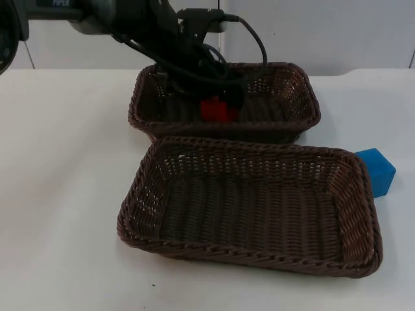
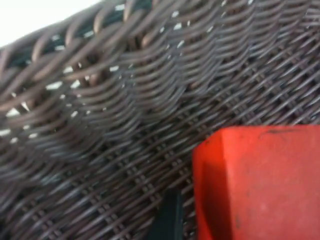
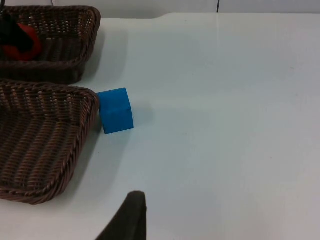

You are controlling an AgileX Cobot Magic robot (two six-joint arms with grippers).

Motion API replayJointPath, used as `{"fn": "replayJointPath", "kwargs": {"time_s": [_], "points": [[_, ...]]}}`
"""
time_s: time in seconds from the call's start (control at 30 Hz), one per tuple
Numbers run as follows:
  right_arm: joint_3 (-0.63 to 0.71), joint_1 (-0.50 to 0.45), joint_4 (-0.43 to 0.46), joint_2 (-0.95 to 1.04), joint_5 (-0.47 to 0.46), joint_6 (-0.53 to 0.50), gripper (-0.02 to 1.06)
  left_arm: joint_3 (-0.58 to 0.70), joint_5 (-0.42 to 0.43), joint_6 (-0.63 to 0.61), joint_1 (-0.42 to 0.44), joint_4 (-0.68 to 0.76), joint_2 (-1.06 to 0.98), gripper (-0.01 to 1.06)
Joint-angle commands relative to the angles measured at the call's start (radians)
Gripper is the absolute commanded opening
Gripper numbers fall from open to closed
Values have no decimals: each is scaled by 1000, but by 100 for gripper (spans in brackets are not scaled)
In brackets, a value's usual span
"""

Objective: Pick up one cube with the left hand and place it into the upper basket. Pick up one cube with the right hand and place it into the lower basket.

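A red cube (image 1: 217,109) lies on the floor of the upper wicker basket (image 1: 305,97), near its front wall. My left gripper (image 1: 219,102) reaches down into that basket around the cube and is open. In the left wrist view the red cube (image 2: 260,185) is very close, and a black fingertip (image 2: 171,215) stands beside its left face with a thin gap between them. A blue cube (image 1: 377,170) rests on the table, touching the right end of the lower basket (image 1: 363,214). My right gripper (image 3: 131,215) waits above the table, well short of the blue cube (image 3: 116,110).
The lower basket (image 3: 75,145) holds nothing and stands right in front of the upper basket (image 3: 85,45). White table (image 3: 225,125) stretches open to the right of the blue cube. The grey partition wall (image 1: 324,32) closes off the back.
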Motion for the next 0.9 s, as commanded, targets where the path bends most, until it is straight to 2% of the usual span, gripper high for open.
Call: {"fn": "replayJointPath", "kwargs": {"time_s": [0.0, 0.4, 0.87], "points": [[0, -7, -2, -3, -1, -1, 105, -7, 8, 0, -4, -11, -54, 78], [0, -7, -2, -3, -1, -1, 105, -7, 72, -2, -4, -9, -253, 78], [0, -7, -2, -3, -1, -4, 105, -7, 146, -53, -4, 4, -313, 78]]}}
